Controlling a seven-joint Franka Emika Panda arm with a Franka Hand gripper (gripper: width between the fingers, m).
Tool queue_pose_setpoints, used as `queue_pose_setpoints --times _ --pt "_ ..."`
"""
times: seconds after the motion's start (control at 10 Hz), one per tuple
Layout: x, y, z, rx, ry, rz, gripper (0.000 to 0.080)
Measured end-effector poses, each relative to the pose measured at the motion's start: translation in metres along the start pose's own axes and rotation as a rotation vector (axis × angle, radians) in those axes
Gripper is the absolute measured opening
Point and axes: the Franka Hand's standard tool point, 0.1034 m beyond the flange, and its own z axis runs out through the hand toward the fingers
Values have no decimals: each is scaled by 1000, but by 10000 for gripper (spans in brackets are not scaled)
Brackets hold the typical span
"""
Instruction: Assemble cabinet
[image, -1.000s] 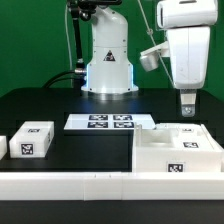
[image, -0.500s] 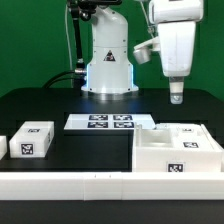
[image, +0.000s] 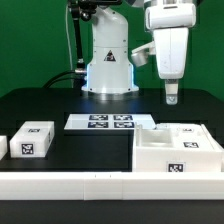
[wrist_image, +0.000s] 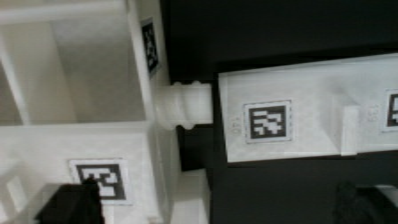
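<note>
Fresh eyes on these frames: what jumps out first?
The open gripper hangs empty in the air, roughly above the cabinet, the big white compartmented body at the exterior view's right front. The marker board lies flat mid-way across the black table. A small tagged white block sits at the exterior view's left.

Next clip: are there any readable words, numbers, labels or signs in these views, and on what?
No words or numbers can be read in either view.
On the cabinet, the small white block and the marker board: square black-and-white tags only, no lettering.
On the robot base: a small dark mark, too blurred to read.
</note>
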Motion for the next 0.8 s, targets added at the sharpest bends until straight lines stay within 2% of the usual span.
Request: queue_pose_setpoints --times 0.2,0.3,0.6,0.8 --pt "4 -27 11 28 -9 29 649" --pt "5 -39 16 29 -3 29 649" --pt "3 -35 16 31 -6 35 649" --pt "5 -39 24 39 -11 -69 649"
